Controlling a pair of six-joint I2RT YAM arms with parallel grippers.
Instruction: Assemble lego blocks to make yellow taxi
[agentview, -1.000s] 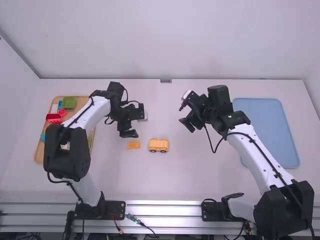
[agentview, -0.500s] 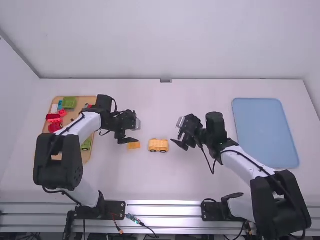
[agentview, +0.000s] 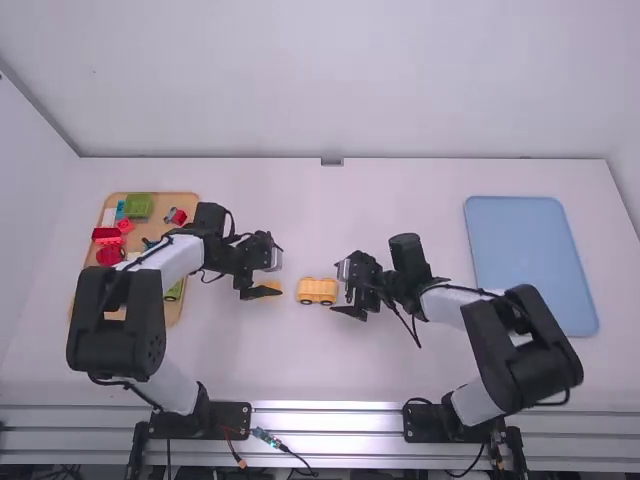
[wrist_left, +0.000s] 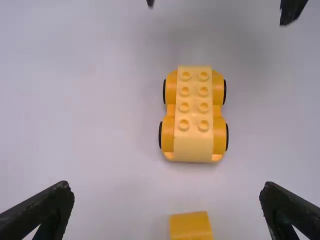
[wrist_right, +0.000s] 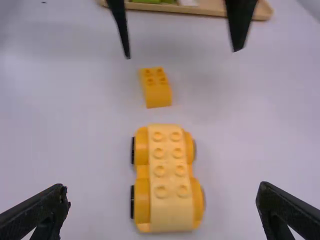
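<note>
Near the middle of the high view, your left jaws and right jaws stand wide, holding nothing. Between them sits the yellow wheeled base (agentview: 317, 291), with the yellow block (wrist_right: 158, 95) near it, towards the left jaws. Expect light, rigid, slick plastic that may roll lengthwise; pinch the base across its long sides, below the studs (wrist_left: 184, 91).

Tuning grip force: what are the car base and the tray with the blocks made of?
Car base: likely hard molded plastic, smooth satin finish; crisp round studs suggest it. Tray: looks like wood, matte; tan colour hints so, though printed plastic is possible.
</note>
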